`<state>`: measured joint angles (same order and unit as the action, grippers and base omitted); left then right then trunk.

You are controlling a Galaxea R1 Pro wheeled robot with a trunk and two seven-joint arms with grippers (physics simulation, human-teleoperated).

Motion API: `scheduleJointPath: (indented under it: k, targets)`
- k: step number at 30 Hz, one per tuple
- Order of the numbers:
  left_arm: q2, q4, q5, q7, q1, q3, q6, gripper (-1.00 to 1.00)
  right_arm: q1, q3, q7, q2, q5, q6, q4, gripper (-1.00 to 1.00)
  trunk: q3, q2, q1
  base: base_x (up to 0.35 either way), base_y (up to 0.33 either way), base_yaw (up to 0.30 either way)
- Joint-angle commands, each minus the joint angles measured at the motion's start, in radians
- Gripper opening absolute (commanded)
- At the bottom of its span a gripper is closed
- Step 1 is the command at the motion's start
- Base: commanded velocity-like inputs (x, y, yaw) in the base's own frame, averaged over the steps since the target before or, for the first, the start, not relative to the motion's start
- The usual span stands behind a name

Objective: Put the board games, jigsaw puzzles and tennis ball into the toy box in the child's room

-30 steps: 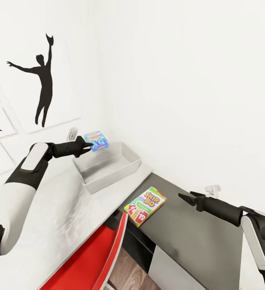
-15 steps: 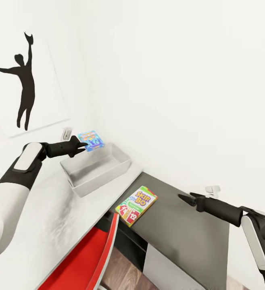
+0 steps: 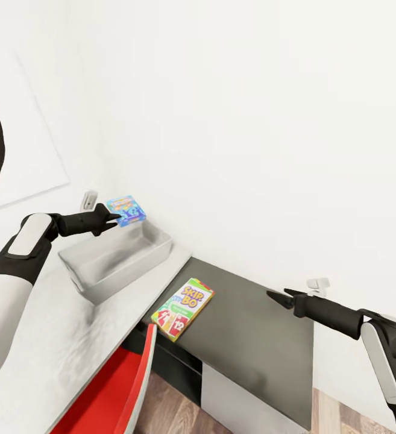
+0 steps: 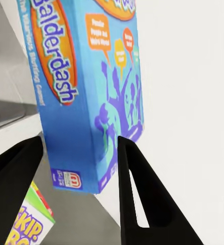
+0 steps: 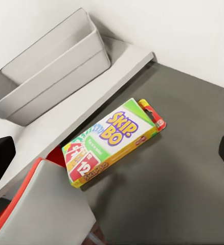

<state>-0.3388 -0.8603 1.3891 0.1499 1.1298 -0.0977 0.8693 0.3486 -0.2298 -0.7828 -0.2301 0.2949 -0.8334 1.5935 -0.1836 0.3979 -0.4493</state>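
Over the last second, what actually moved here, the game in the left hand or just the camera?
Mostly the camera: the whole head view has swung, sliding everything leftward in the picture. The left hand stays shut on the blue Balderdash box, held above the far end of the toy box, not released. The Skip-Bo box lies unmoved on the dark cabinet top; the right hand hovers alongside, unchanged.

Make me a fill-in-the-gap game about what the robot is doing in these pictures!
1. The left gripper holds a blue box with the word ______ printed on it.
2. The Skip-Bo box lies on the dark grey ______ top, not in the toy box.
3. The blue box is held just above the far edge of the light-grey ______.
4. The chair tucked under the table is coloured ______.

Missing words: Balderdash; cabinet; toy box; red
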Motion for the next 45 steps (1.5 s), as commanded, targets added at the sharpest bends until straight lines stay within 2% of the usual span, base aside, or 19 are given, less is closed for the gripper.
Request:
scheduleJointPath:
  k: [1, 10, 14, 21, 25, 27, 30, 33, 36, 39, 45]
  targets:
    - [-0.007, -0.001, 0.016, 0.009, 0.000, -0.003, -0.001, -1.00, 0.001, -0.001, -0.003, 0.000, 0.001, -0.005, 0.000, 1.00, -0.002, 0.002, -0.001, 0.000, 0.000, -0.120]
    - [-0.052, 0.023, 0.014, 0.020, -0.002, -0.003, -0.013, -1.00, 0.001, -0.001, -0.003, 0.000, 0.001, -0.006, 0.005, 1.00, -0.002, 0.002, -0.001, 0.000, 0.000, -0.062]
    - [-0.061, 0.079, 0.012, 0.023, 0.000, -0.003, -0.034, -1.00, 0.001, -0.001, -0.003, 0.000, 0.001, -0.006, 0.007, 1.00, -0.001, 0.002, -0.001, 0.000, 0.000, -0.018]
    - [-0.078, 0.126, 0.009, 0.025, 0.008, -0.004, -0.058, -1.00, 0.001, 0.001, -0.003, 0.000, 0.002, -0.006, 0.008, 1.00, -0.005, 0.002, -0.001, 0.000, 0.000, -0.006]
    - [-0.078, 0.155, 0.009, 0.025, 0.022, -0.005, -0.064, -1.00, 0.001, 0.003, -0.003, 0.000, 0.002, -0.008, 0.008, 1.00, -0.010, 0.002, -0.001, 0.000, 0.000, -0.002]
    - [-0.075, 0.183, 0.008, 0.025, 0.038, -0.007, -0.071, -1.00, 0.001, 0.004, -0.003, 0.000, 0.002, -0.013, 0.008, 1.00, -0.013, 0.002, -0.001, 0.000, 0.000, -0.001]
    - [-0.049, 0.228, 0.004, 0.025, 0.069, -0.012, -0.092, -1.00, 0.001, 0.005, -0.003, 0.000, 0.001, -0.019, 0.008, 1.00, -0.017, 0.002, -0.001, 0.000, 0.000, 0.000]
    - [-0.036, 0.240, 0.002, 0.026, 0.078, -0.013, -0.099, -1.00, 0.001, 0.006, -0.003, 0.000, 0.001, -0.020, 0.008, 1.00, -0.022, 0.002, -0.001, 0.000, 0.000, 0.000]
    - [-0.012, 0.253, -0.001, 0.034, 0.107, -0.016, -0.105, -1.00, 0.001, 0.008, -0.002, 0.000, -0.001, -0.023, 0.008, 1.00, -0.027, 0.002, -0.001, 0.000, 0.000, 0.000]
    - [-0.002, 0.257, -0.003, 0.044, 0.121, -0.017, -0.108, -1.00, 0.001, 0.009, -0.002, 0.000, -0.001, -0.029, 0.008, 1.00, -0.032, 0.002, -0.001, 0.000, 0.000, 0.000]
    - [0.040, 0.291, -0.010, 0.077, 0.194, -0.018, -0.146, -1.00, 0.002, 0.004, -0.001, -0.002, -0.004, -0.106, 0.008, 1.00, -0.041, 0.002, -0.001, 0.000, 0.000, 0.000]
